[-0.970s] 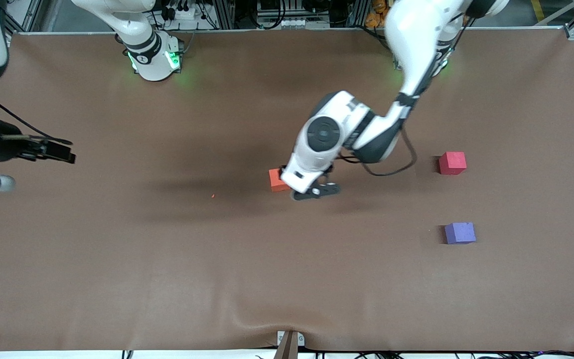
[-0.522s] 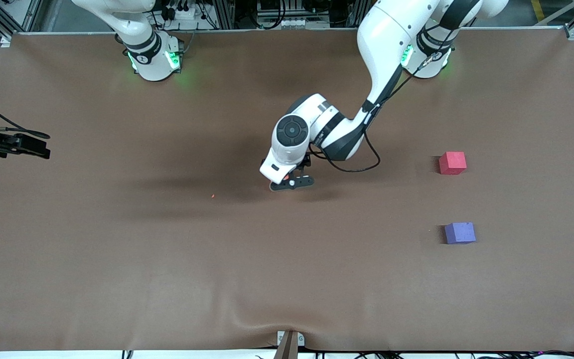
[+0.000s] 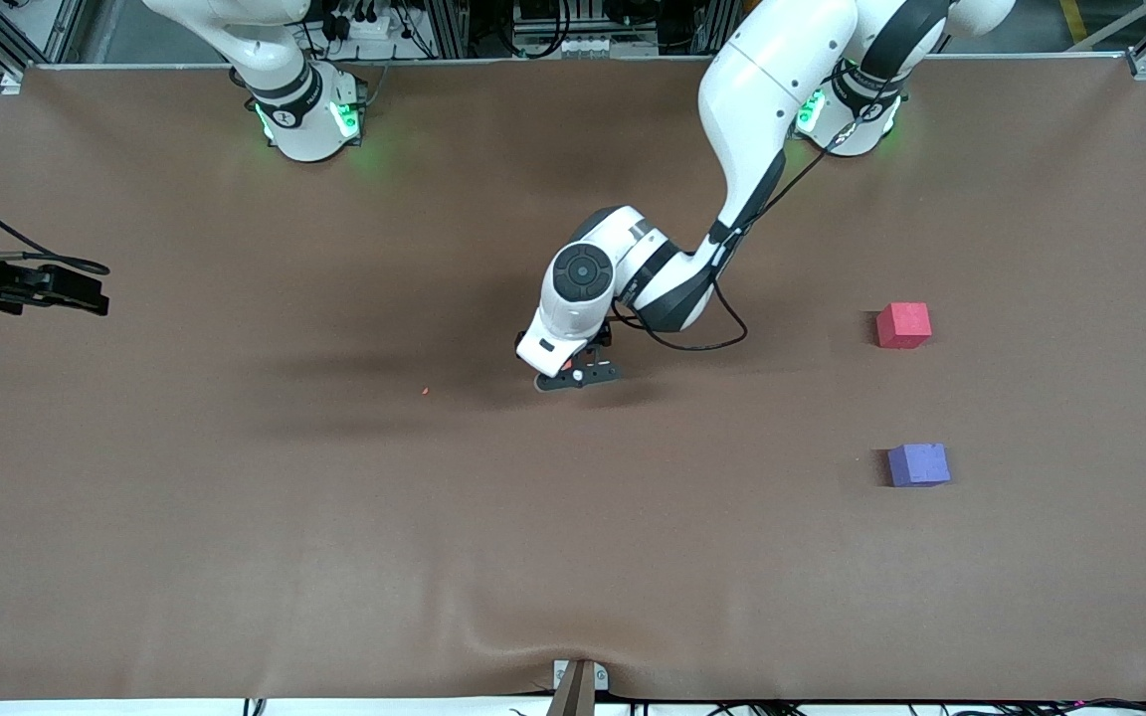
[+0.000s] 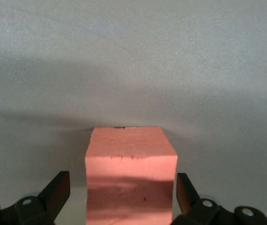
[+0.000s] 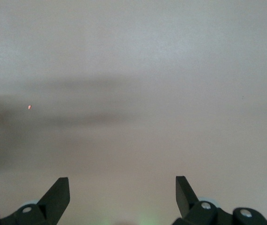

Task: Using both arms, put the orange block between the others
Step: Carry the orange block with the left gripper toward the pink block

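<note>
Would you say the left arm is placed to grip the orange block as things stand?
Probably yes: the left gripper is open with the orange block between its fingers, nothing in the way; it only needs to close.

The orange block (image 4: 130, 176), a matte cube with faint scuffs on its top face, sat flat on the brown table near the centre of the front view, almost wholly hidden there beneath the left arm's wrist. The pinkish-red cube (image 3: 903, 325) lay at that frame's middle right, with the purple-blue cube (image 3: 918, 464) directly below it, the two well apart.
</note>
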Robot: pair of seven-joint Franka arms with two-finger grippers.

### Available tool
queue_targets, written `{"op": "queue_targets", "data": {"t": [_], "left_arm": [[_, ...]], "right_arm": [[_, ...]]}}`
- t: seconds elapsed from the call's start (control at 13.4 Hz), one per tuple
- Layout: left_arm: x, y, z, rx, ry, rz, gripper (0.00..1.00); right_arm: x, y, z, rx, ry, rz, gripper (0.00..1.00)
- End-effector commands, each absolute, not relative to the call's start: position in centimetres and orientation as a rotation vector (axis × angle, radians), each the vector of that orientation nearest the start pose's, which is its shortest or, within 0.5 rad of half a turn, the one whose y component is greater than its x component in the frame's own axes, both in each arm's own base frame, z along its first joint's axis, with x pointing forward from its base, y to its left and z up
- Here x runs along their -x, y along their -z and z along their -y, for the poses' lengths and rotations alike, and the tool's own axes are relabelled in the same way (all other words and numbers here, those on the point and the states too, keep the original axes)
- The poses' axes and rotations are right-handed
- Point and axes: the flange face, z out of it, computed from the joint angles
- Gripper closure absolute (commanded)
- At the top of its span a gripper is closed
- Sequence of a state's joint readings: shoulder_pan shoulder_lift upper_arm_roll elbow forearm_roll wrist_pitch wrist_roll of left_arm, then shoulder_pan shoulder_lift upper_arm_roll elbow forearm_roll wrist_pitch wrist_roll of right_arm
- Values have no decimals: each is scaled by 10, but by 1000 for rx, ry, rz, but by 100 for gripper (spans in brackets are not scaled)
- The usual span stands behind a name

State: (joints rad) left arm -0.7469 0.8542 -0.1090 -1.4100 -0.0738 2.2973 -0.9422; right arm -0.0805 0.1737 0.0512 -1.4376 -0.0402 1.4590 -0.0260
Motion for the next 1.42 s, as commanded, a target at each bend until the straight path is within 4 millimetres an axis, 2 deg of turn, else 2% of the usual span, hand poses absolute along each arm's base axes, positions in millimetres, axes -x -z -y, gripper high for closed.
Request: {"op": "queue_targets", "data": {"t": [0.0,0.15,0.22,0.37,0.45,0.6,0.82,0.97,1.19,1.34], "left_arm": [[-496,-190,549,3220,-56,311,11],[-496,-193,549,3210,-61,409,93],[-496,-197,550,3209,-59,430,100],[-501,-211,541,3185,-76,442,100],[-506,-224,534,3165,-94,444,100],[-530,-259,503,3130,-112,505,100],[-573,-283,433,3061,-126,550,100],[-590,-288,387,3021,-135,544,100],[-598,-291,310,3000,-197,475,100],[-596,-291,254,2998,-254,409,100]], "right_arm": [[-592,-584,21,3174,-243,10,0],[-592,-584,21,3174,-243,12,0],[-592,-584,21,3174,-243,10,0],[-592,-583,21,3174,-245,10,0],[-592,-583,21,3172,-245,10,0],[-592,-583,15,3176,-245,27,0],[-592,-583,13,3176,-245,32,0],[-592,-583,13,3176,-245,32,0],[-593,-582,6,3180,-245,51,0],[-593,-582,7,3180,-245,51,0]]}}
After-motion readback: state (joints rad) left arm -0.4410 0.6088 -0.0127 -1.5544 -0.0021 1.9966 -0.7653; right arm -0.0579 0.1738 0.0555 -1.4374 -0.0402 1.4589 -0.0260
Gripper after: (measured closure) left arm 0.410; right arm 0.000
